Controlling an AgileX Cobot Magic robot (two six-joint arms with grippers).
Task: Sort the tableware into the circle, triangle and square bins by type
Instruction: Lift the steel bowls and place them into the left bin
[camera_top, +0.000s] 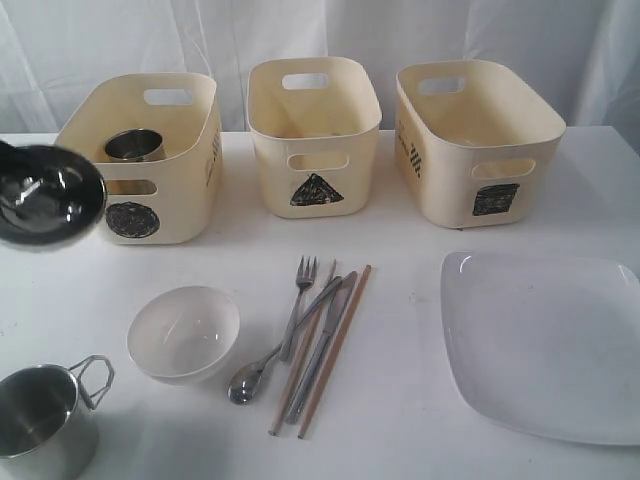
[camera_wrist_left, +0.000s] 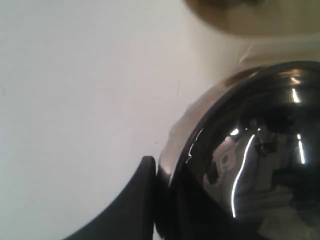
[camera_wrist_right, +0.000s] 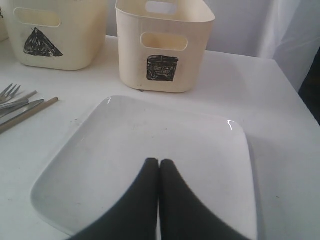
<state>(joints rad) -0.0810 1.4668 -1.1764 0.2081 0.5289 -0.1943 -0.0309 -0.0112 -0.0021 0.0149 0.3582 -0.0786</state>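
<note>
My left gripper (camera_wrist_left: 162, 167) is shut on the rim of the steel bowl (camera_wrist_left: 250, 165), one finger outside and one inside. The bowl (camera_top: 50, 195) hangs tilted at the far left, just in front of the circle bin (camera_top: 170, 215), which holds a steel mug (camera_top: 133, 146). The triangle bin (camera_top: 270, 180) and square bin (camera_top: 450, 190) stand further right. On the table lie a white bowl (camera_top: 183, 330), a second mug (camera_top: 40, 420), fork (camera_top: 300, 300), spoon (camera_top: 250, 380), knife (camera_top: 325, 345) and chopsticks (camera_top: 335, 350). My right gripper (camera_wrist_right: 159, 162) is shut and empty over the white square plate (camera_wrist_right: 150, 125).
The plate (camera_top: 550, 340) lies at the front right of the white table, short of its right edge. The cutlery lies bunched in the middle. A white curtain hangs behind the three bins. The second mug stands at the front left corner.
</note>
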